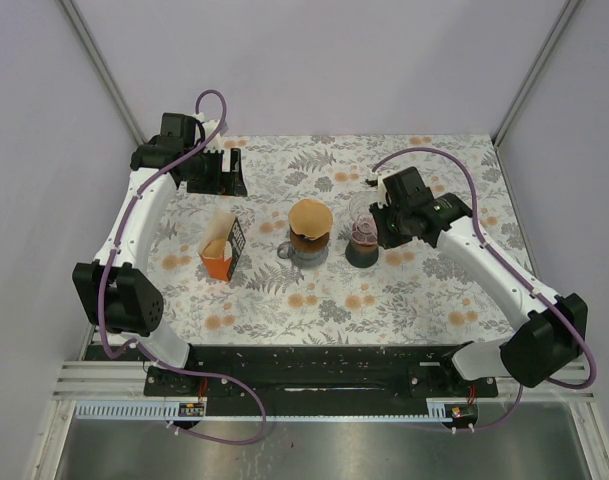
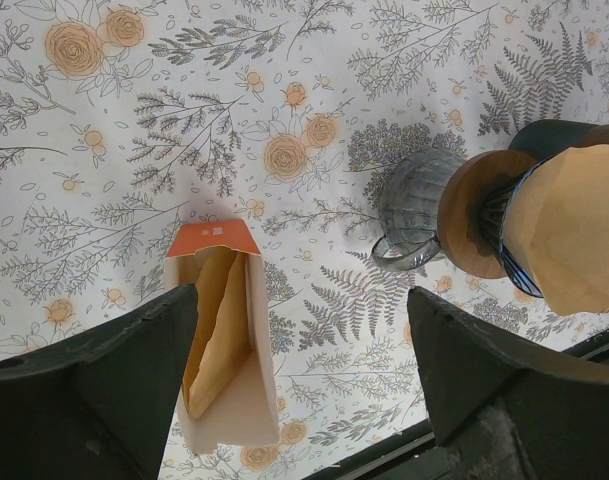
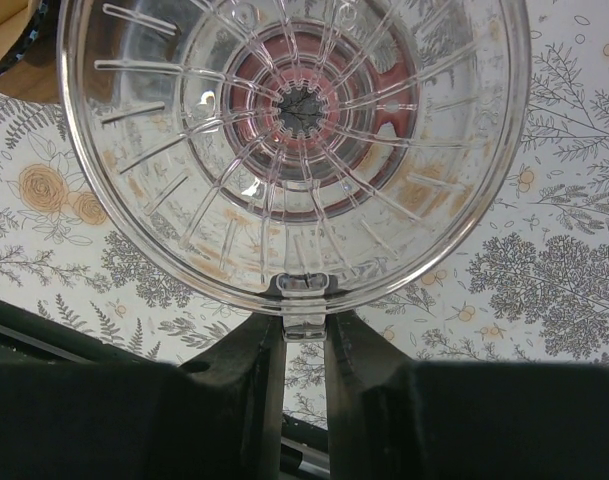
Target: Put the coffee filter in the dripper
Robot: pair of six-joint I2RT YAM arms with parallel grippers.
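A clear ribbed glass dripper point(image 3: 184, 200) stands on a dark base point(image 1: 363, 253) right of the table's middle. My right gripper point(image 3: 304, 335) is shut on the dripper's small handle tab. A brown paper coffee filter point(image 1: 311, 215) sits on top of a grey ribbed vessel with a wooden collar point(image 2: 474, 225) at the centre; the coffee filter point(image 2: 574, 230) also shows at the right edge of the left wrist view. An orange-topped open box point(image 2: 224, 340) holds more brown filters. My left gripper point(image 2: 302, 300) hangs open and empty above the table, behind that box point(image 1: 221, 255).
The floral tablecloth point(image 1: 424, 290) covers the table. The grey vessel's handle point(image 2: 399, 255) points toward the box. A black rail point(image 1: 314, 360) runs along the near edge between the arm bases. White walls stand at the back and sides.
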